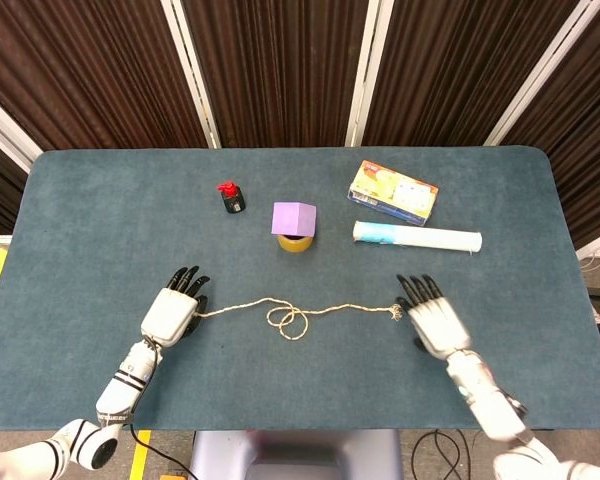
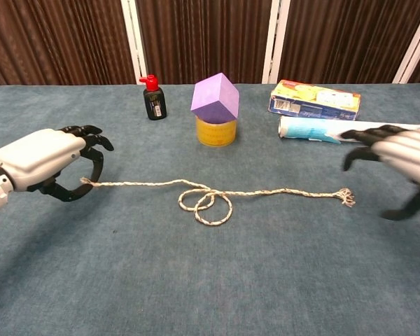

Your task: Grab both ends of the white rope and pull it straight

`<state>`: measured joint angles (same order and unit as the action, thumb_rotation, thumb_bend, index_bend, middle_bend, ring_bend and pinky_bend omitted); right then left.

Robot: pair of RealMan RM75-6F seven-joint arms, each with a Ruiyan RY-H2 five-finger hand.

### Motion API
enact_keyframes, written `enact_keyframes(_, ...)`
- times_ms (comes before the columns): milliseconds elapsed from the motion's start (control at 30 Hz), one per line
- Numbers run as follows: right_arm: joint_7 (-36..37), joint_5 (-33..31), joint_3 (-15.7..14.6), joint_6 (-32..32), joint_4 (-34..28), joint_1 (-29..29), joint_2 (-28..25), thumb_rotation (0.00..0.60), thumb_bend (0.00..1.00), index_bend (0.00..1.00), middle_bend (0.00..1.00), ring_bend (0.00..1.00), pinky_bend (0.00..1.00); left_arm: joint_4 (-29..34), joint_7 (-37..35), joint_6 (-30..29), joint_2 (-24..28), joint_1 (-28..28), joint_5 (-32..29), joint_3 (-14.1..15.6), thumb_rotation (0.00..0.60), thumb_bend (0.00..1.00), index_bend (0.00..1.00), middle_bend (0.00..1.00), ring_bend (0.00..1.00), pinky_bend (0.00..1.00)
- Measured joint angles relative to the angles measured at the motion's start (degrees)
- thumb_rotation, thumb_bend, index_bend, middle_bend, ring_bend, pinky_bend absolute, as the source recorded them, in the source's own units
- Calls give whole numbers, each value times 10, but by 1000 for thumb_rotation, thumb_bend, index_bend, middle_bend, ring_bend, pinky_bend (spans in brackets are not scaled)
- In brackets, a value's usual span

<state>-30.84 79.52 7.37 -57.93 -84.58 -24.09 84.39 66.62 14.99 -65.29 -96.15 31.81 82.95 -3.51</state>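
While the white rope (image 1: 298, 313) lies slack on the blue table (image 1: 100, 220), nearer its front edge than the back, its middle is curled into a small double loop (image 2: 206, 204). The left hand (image 2: 45, 163) pinches the rope's left end between thumb and a fingertip, the other fingers curved over it (chest view shows the end right at the dark fingertips). The right hand (image 1: 432, 318) is released, fingers spread, holding nothing; it sits just beside the frayed right end (image 2: 346, 197), and I cannot tell from either view whether it touches it. In the chest view this hand is blurred.

Toward the back of the table, around its middle: a small black bottle with a red cap (image 1: 231, 196), upright, and a purple cube (image 1: 294, 218) tilted on top of a yellow tape roll (image 2: 215, 131). Toward the right edge sits a yellow box (image 1: 393, 192), and just in front of it a white tube (image 1: 418, 238) lying on its side, parallel to the front edge.
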Motion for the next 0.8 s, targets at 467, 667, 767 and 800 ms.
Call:
enact_keyframes(467, -33, -78, 19, 43, 91, -63, 76, 600, 425, 479, 0, 0, 0, 18, 6, -5, 19, -3, -3, -4, 600, 463, 638, 168, 29, 117)
enact_keyframes(667, -20, -84, 7, 41, 97, -61, 66, 600, 426, 507, 0, 0, 0, 20, 10, -2, 20, -1, -7, -7, 600, 463, 638, 168, 28, 117)
enact_keyframes(767, -12, -93, 5, 45, 110, -65, 71, 600, 425, 521, 0, 0, 0, 19, 12, 0, 18, -1, -8, -7, 600, 464, 638, 169, 28, 117)
enact_keyframes(800, -8, -93, 5, 45, 114, -66, 74, 600, 425, 529, 0, 0, 0, 18, 13, 1, 17, 0, -8, -7, 600, 464, 638, 169, 28, 117)
